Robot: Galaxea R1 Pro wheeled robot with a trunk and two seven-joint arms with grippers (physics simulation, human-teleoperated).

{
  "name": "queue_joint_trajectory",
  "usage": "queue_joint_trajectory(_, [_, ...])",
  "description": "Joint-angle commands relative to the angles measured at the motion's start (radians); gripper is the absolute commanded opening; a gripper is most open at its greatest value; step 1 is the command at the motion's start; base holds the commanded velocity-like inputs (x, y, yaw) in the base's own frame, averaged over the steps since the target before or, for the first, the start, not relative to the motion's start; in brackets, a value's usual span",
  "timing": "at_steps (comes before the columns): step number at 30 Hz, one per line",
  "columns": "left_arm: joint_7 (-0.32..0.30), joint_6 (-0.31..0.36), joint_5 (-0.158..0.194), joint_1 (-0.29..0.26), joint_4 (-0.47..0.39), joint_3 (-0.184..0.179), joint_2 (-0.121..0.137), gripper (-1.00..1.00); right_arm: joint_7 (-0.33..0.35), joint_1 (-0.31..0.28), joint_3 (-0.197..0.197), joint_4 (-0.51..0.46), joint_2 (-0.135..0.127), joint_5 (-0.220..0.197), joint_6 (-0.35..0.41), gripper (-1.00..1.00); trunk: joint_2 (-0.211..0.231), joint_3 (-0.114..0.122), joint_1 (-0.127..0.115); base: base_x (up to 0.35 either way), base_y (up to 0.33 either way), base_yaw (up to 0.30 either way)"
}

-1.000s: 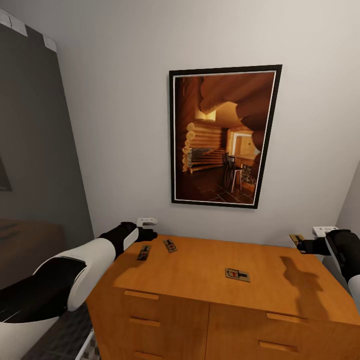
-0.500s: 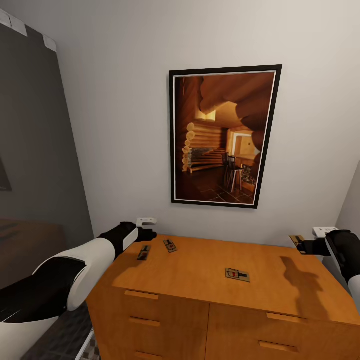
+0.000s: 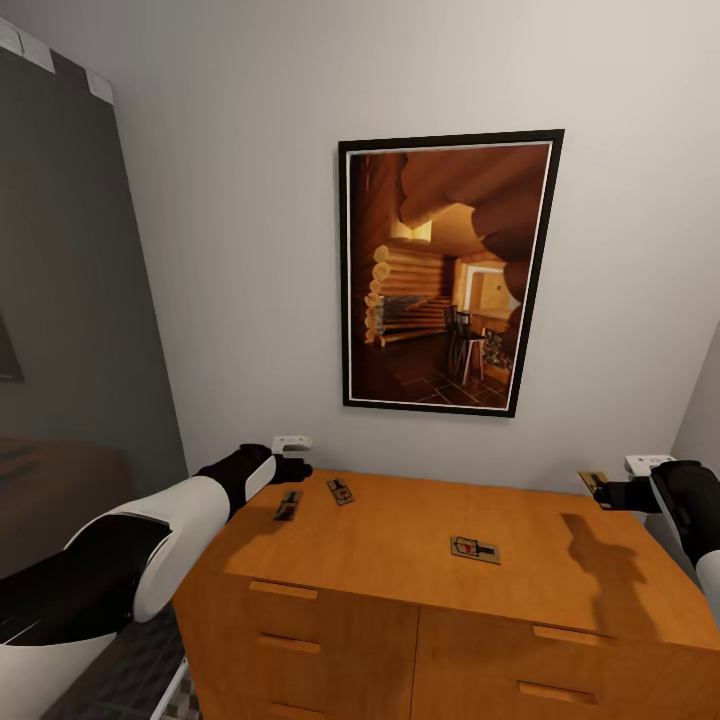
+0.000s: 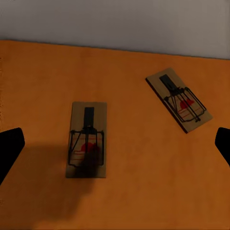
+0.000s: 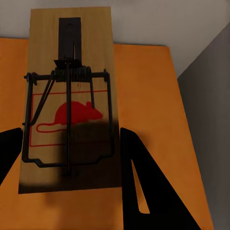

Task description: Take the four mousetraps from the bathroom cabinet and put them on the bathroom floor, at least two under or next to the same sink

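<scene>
Grey-walled room, framed cabin picture [image 3: 448, 270] hanging above the cabinet [image 3: 400, 560].

Three mousetraps are lying on the cabinet top: two near the left gripper [image 3: 291, 457], one mid-top [image 3: 474, 549]. The nearest trap [image 4: 86, 140] is sitting below the spread, empty left fingers [image 4: 9, 151]; the other [image 4: 178, 99] is lying just beside it, angled.

The right gripper [image 3: 603, 489] is holding the fourth trap [image 5: 70, 98] clear of the top's right end, fingers [image 5: 139, 182] clamping its sides.

Step in hand looks like the left pick: it should be dropping straight over the nearer board, closing across the short sides and avoiding the wire bar.

Versus half a second ago, almost nothing is changing; the left gripper is creeping very slightly.
</scene>
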Motion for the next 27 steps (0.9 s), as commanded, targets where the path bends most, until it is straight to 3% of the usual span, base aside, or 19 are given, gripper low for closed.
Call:
queue_joint_trajectory(1, [0.0, 0.005, 0.01, -0.001, -0.001, -0.008, 0.001, 1.0, 0.006, -0.001, -0.003, -0.001, 0.001, 0.009, 0.004, -1.0, -0.002, -0.002, 0.0, 0.0, 0.0, 0.0])
queue_joint_trajectory(9, [0.001, 0.005, 0.011, -0.001, -0.001, -0.01, 0.014, 1.0, 0.007, -0.001, -0.003, -0.001, 0.005, 0.008, 0.004, -1.0, -0.002, -0.002, 0.0, 0.0, 0.0, 0.0])
queue_joint_trajectory(18, [0.001, 0.005, 0.008, -0.002, -0.002, -0.012, 0.013, 1.0, 0.009, -0.001, -0.003, -0.001, 0.027, 0.006, 0.005, -1.0, -0.002, -0.002, 0.0, 0.0, 0.0, 0.0])
queue_joint_trajectory(27, [0.001, 0.005, 0.008, -0.002, -0.002, -0.011, 0.013, 1.0, 0.008, 0.0, -0.003, -0.001, 0.033, 0.006, 0.005, -1.0, -0.002, -0.002, 0.0, 0.0, 0.0, 0.0])
